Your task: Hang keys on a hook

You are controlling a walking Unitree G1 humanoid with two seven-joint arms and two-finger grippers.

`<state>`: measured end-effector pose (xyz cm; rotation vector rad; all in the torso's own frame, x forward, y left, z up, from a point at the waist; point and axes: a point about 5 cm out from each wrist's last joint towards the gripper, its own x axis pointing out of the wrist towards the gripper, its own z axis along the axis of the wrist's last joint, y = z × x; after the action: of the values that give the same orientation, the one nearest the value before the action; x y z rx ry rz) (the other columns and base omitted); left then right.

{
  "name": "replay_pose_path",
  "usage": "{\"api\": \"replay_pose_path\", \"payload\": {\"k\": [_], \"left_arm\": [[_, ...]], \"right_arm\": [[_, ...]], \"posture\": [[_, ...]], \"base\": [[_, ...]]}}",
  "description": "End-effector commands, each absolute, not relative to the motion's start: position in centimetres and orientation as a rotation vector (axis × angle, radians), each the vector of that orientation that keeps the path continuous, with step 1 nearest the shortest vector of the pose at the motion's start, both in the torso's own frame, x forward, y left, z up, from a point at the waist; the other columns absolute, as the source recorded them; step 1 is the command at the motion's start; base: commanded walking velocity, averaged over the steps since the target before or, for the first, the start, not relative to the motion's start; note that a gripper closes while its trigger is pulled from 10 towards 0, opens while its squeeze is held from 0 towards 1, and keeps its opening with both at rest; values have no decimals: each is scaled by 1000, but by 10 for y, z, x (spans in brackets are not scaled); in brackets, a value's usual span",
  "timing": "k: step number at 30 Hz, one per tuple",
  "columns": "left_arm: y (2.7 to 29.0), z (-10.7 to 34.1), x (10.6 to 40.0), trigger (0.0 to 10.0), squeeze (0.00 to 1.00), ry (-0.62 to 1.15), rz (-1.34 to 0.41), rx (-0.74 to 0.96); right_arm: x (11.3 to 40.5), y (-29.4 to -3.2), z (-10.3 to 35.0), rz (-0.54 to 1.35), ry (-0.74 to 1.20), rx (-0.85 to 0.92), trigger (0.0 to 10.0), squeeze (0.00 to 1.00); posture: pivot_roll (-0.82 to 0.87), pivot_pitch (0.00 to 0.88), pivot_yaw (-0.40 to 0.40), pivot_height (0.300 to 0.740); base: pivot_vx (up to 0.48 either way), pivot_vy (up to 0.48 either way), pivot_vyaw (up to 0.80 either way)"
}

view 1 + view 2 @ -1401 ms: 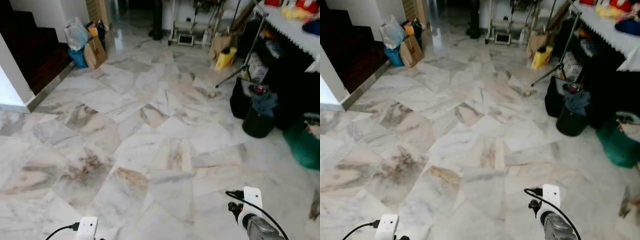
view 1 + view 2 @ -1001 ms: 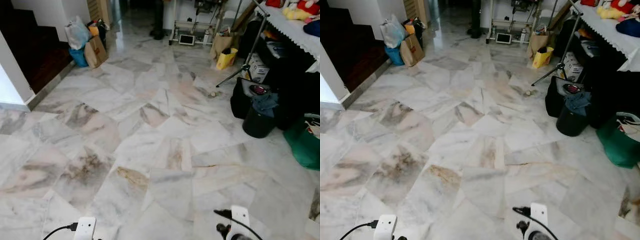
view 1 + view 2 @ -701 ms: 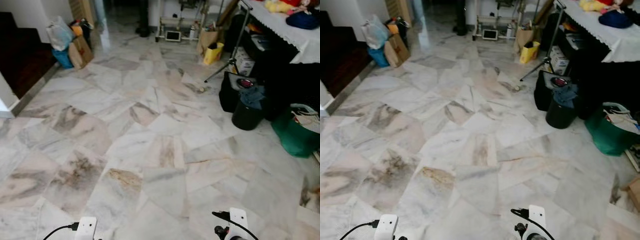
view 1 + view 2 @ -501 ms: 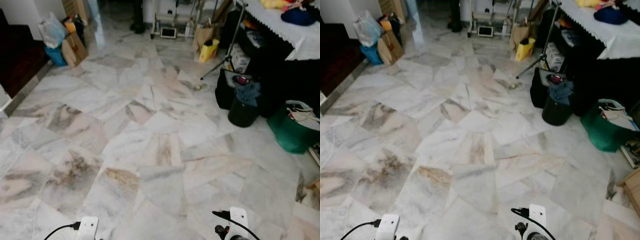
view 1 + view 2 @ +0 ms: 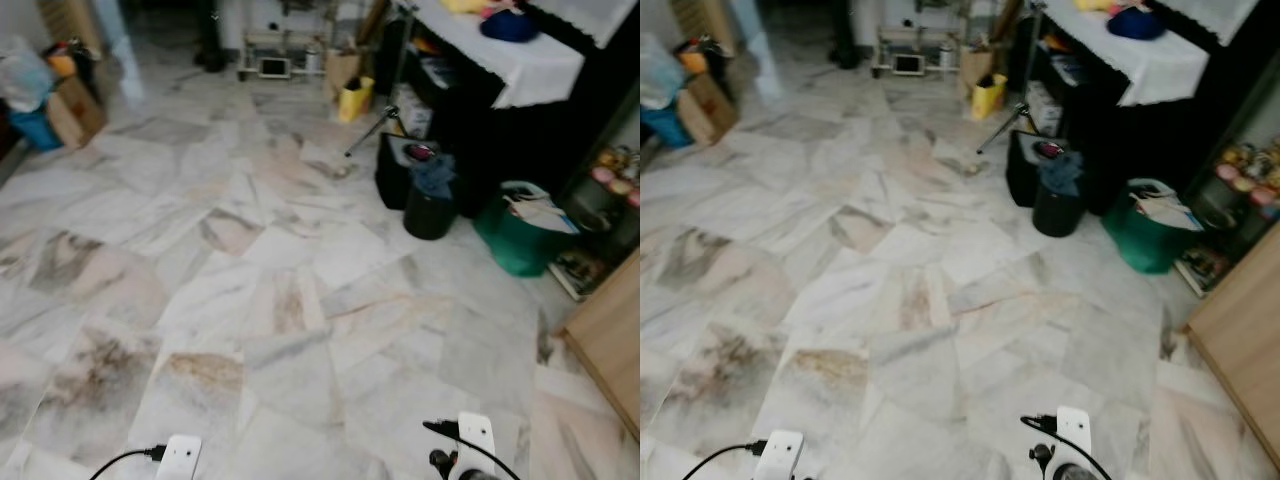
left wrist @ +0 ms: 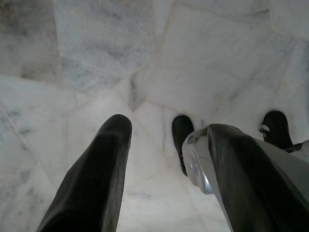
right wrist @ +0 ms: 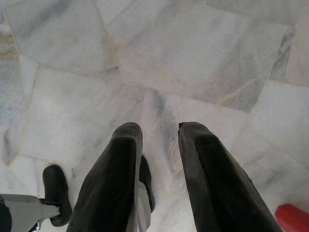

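Observation:
Both arms hang low over the marble floor (image 5: pixel 280 300). Their white wrist mounts sit at the bottom of the head views, the left (image 5: pixel 178 456) and the right (image 5: pixel 474 437). In the left wrist view, my left gripper (image 6: pixel 169 128) points down at the tiles, its two black fingers spread wide with nothing between them. My right gripper (image 7: pixel 160 126) also points at the floor, open by a narrower gap and holding nothing. My own black feet (image 6: pixel 182 140) stand on the tiles below the grippers.
A table with a white cloth (image 5: pixel 520 60) stands at the far right, with black bags and a bin (image 5: pixel 430 205) and a green bag (image 5: pixel 520 240) in front of it. A wooden cabinet edge (image 5: pixel 610 340) is near right. A cardboard box (image 5: pixel 65 105) is far left.
The whole picture has swung to the right: the table and bags have shifted left and the wooden cabinet has come into view. My right wrist sits lower than 1.4 s ago.

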<state>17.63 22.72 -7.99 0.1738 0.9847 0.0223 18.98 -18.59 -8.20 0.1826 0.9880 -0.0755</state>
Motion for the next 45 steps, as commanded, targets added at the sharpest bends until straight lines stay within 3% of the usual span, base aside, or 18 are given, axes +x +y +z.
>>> {"api": "replay_pose_path", "payload": {"k": [1,16,37,45], "left_arm": [[226,-83,170,10000,0,1014,5,190],[226,-82,174,10000,0,1009,8,209],[227,-80,177,10000,0,999,54,130],[225,-82,175,10000,0,1015,34,161]], "right_arm": [[187,-186,-83,-82,1002,181,10000,0],[185,-187,-84,-88,1009,184,10000,0],[186,-189,-84,-83,1015,171,10000,0],[185,-189,-84,-81,1017,172,10000,0]], "posture": [[94,0,-38,740],[97,0,-34,740],[107,0,-46,740],[103,0,-44,740]], "base": [[0,-255,-756],[0,-201,-756],[0,0,-747],[0,-340,-741]]}}
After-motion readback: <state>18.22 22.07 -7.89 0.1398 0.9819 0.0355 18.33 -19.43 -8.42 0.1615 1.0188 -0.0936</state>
